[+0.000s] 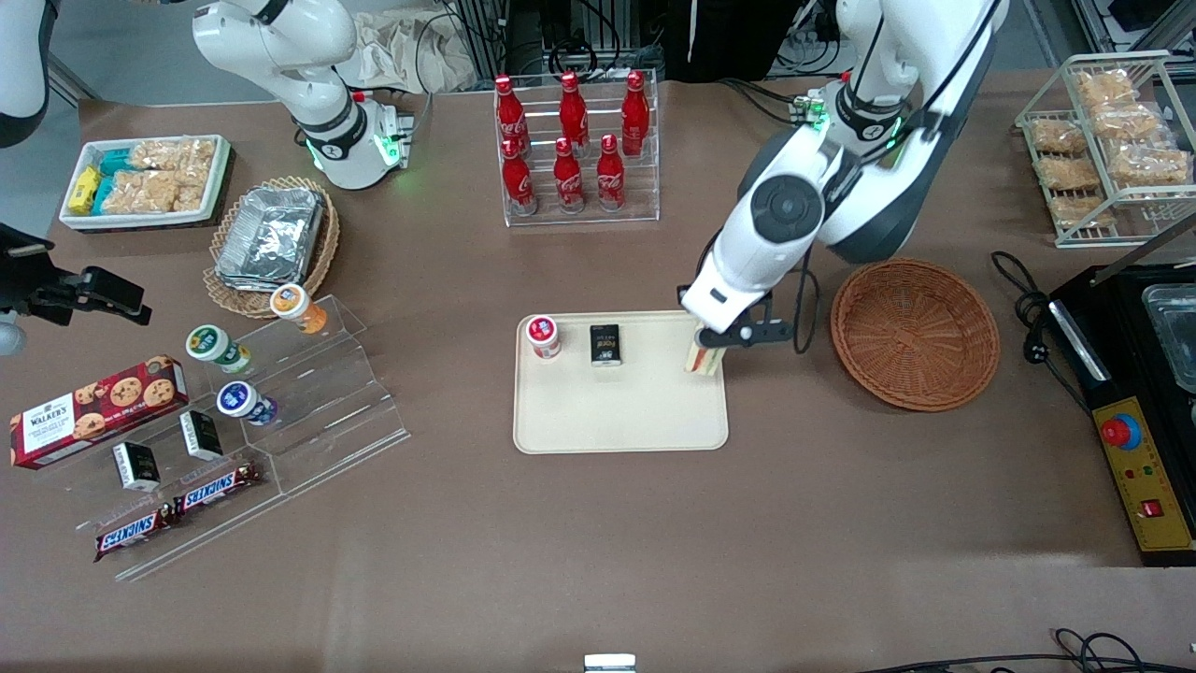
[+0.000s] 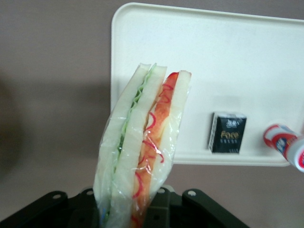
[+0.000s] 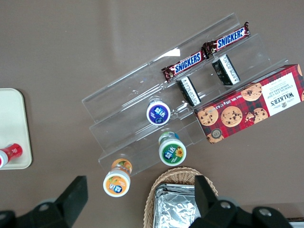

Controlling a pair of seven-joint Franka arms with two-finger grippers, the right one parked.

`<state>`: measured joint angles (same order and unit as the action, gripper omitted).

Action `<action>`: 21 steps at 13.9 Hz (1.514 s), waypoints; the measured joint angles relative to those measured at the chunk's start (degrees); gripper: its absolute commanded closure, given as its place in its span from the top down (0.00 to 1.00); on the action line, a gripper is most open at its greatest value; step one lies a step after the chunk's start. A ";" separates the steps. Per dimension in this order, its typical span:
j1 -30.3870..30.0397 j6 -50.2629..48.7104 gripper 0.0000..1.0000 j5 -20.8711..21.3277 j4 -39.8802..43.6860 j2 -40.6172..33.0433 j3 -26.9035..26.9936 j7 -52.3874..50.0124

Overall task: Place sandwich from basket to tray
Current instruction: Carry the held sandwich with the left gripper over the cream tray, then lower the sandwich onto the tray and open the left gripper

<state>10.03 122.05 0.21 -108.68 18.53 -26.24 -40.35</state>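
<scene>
My left gripper [image 1: 718, 338] is shut on the sandwich [image 1: 704, 359], a plastic-wrapped wedge of white bread with green and red-orange filling. It holds the sandwich on edge over the beige tray [image 1: 617, 416], at the tray's corner nearest the basket. The reddish-brown wicker basket [image 1: 914, 322] lies beside the tray toward the working arm's end and holds nothing. In the left wrist view the sandwich [image 2: 142, 152] sticks out from the gripper [image 2: 133, 211] with the tray [image 2: 228, 61] below it.
On the tray stand a red-capped cup [image 1: 543, 336] and a small black packet [image 1: 605, 344], both also in the left wrist view, cup [image 2: 285, 141] and packet [image 2: 227, 133]. A rack of red cola bottles [image 1: 575, 150] stands farther from the camera than the tray. A black control box [image 1: 1135, 439] sits beside the basket.
</scene>
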 measured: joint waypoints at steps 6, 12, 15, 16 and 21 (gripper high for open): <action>0.09 6.86 0.00 10.45 4.80 12.09 0.07 -6.18; 0.42 11.53 1.00 17.08 5.27 17.24 0.05 -12.63; 0.42 11.56 1.00 17.44 5.57 17.63 0.05 -12.86; 0.42 11.56 1.00 17.48 5.71 17.63 0.05 -12.94; 0.41 11.37 1.00 17.47 8.17 16.89 -0.15 -13.37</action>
<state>10.44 133.41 17.68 -100.51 35.42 -26.39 -53.72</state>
